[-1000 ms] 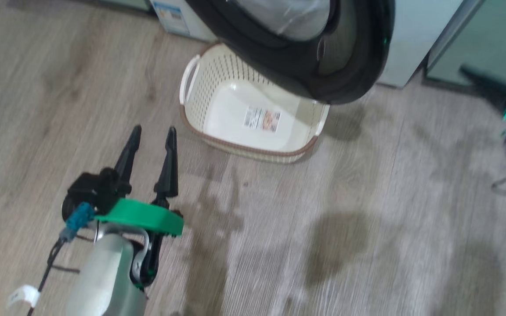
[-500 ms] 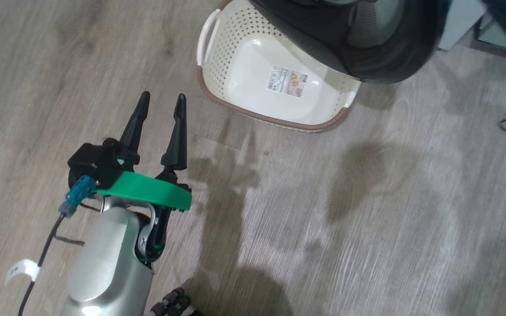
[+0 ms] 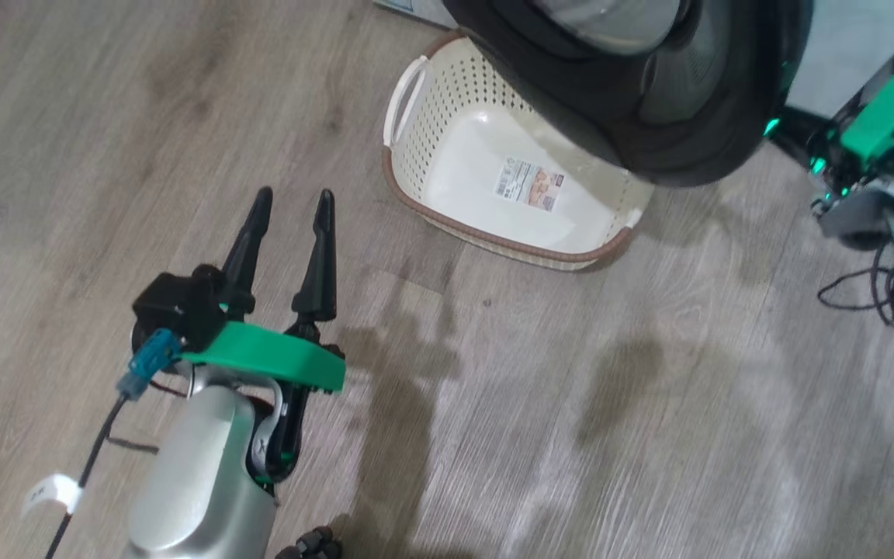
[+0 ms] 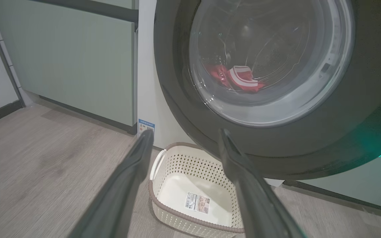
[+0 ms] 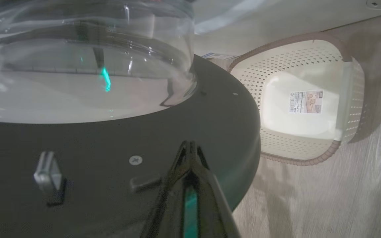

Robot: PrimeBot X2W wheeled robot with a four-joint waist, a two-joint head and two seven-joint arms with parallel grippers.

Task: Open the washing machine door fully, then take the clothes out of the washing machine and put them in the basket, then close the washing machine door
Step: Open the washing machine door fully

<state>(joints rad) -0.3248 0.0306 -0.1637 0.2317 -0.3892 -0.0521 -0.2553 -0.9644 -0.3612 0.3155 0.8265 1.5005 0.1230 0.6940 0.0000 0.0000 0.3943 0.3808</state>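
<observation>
Nearby, ahead of the spread left pincer (image 3: 294, 194), stands the basket (image 3: 435, 116).

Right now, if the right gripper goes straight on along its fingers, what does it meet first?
The washing machine door: the right gripper, jaws shut, points at its black rim, with the clear window beyond. The gripper looks very close to the rim, perhaps touching it; depth is unclear.

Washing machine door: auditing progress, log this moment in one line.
door partly open; clothes inside; basket empty; left gripper jaws open; right gripper jaws shut
</observation>
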